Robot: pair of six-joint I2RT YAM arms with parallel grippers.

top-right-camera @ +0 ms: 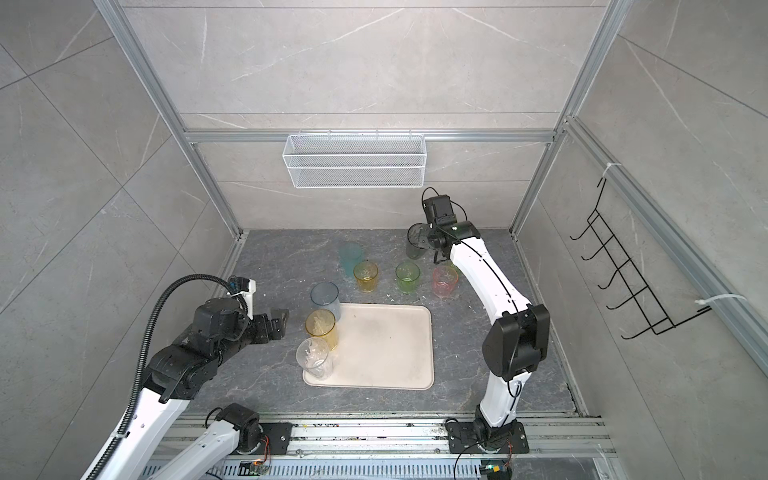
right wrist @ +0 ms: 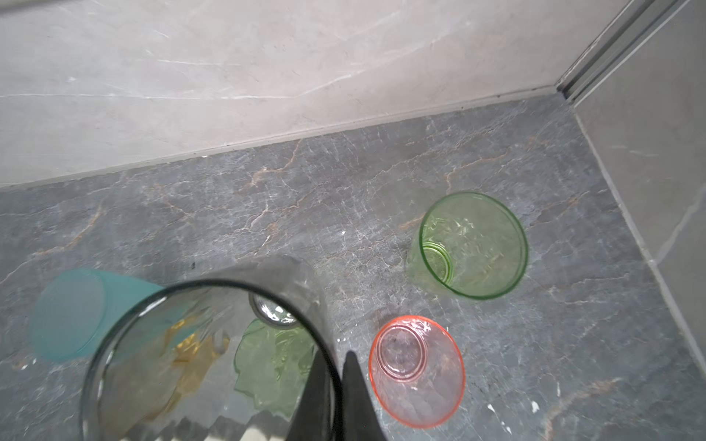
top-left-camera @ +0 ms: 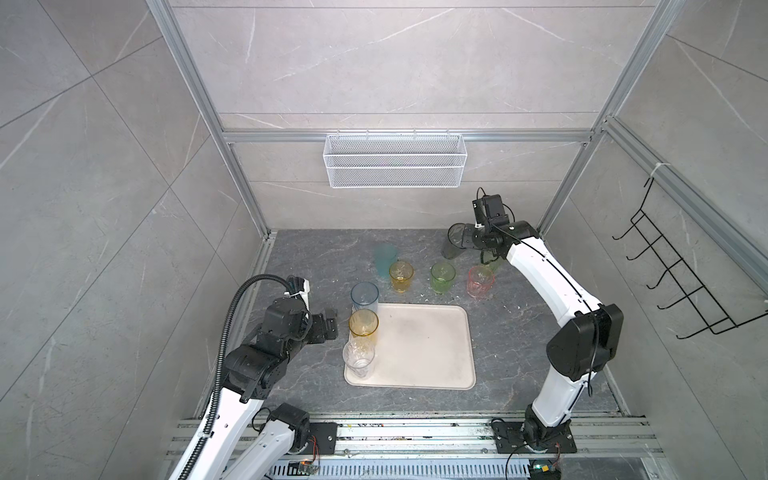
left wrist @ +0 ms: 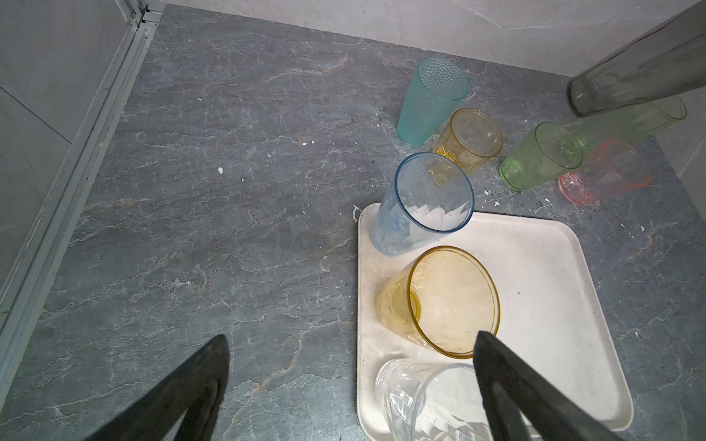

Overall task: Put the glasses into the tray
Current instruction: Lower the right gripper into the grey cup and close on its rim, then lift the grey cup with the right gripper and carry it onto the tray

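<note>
Dark marble tabletop (top-left-camera: 299, 257): tray (top-left-camera: 432, 353) near ctr w/ blue tumbler (top-left-camera: 365, 296), tall amber tumbler (top-left-camera: 363, 327), clear tumbler (top-left-camera: 358, 358) along its left edge; teal tumbler (top-left-camera: 384, 259), short amber tumbler (top-left-camera: 401, 276), green tumbler (top-left-camera: 443, 277), pink tumbler (top-left-camera: 480, 281) just beyond it; left gripper (top-left-camera: 332, 325) spread wide, empty, left of tray; right gripper (right wrist: 335, 385) clamped on grey tumbler (top-left-camera: 454, 245) rim, lifted, far right
</note>
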